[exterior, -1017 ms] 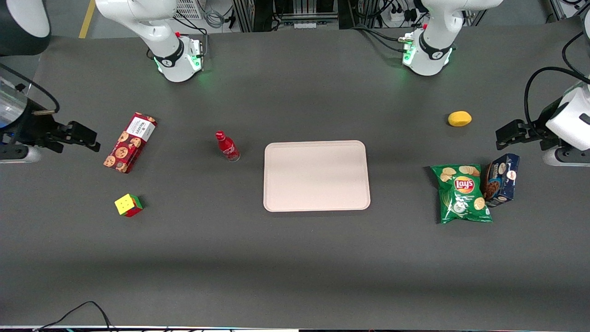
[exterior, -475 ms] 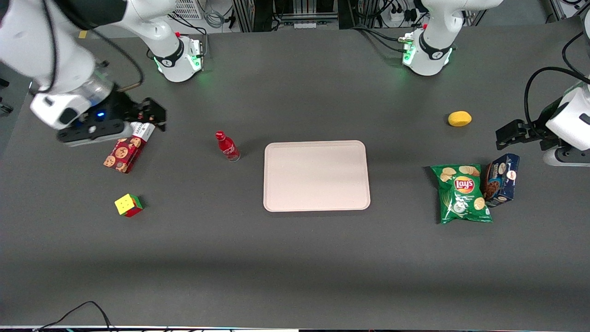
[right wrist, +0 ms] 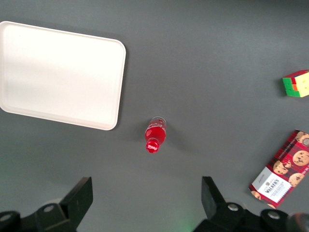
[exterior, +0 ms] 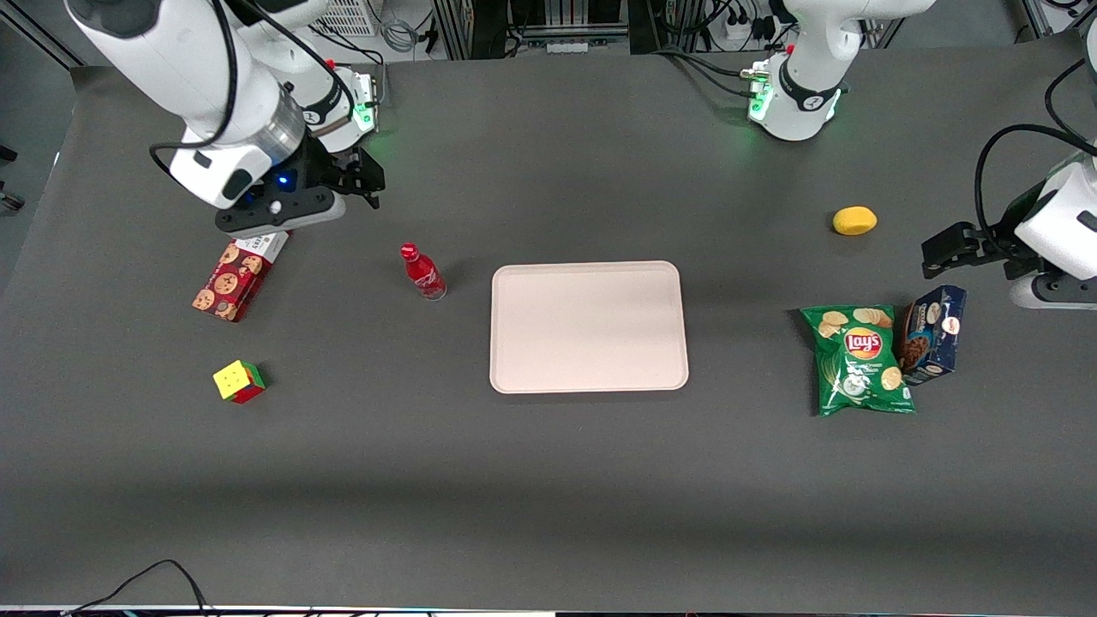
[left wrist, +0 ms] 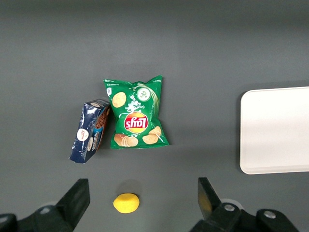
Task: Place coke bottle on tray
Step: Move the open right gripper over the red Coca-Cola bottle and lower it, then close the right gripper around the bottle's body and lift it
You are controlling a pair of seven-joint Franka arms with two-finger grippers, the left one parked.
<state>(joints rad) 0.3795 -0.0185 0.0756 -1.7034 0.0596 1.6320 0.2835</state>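
Note:
The coke bottle (exterior: 422,272) stands upright on the dark table, a slim red bottle with a red cap, beside the tray's short edge toward the working arm's end. It also shows in the right wrist view (right wrist: 155,135). The tray (exterior: 589,326) is a large pale pinkish-cream rectangle in the middle of the table, with nothing on it; part of it shows in the right wrist view (right wrist: 63,75) and in the left wrist view (left wrist: 275,130). My gripper (exterior: 364,176) hangs above the table, farther from the front camera than the bottle, open and empty (right wrist: 147,198).
A red cookie box (exterior: 238,276) and a colour cube (exterior: 239,381) lie toward the working arm's end. A green chip bag (exterior: 860,361), a blue box (exterior: 932,334) and a yellow lemon (exterior: 854,220) lie toward the parked arm's end.
My gripper has swung in from the table's end, over the cookie box, toward the bottle. The bottle and tray have not moved.

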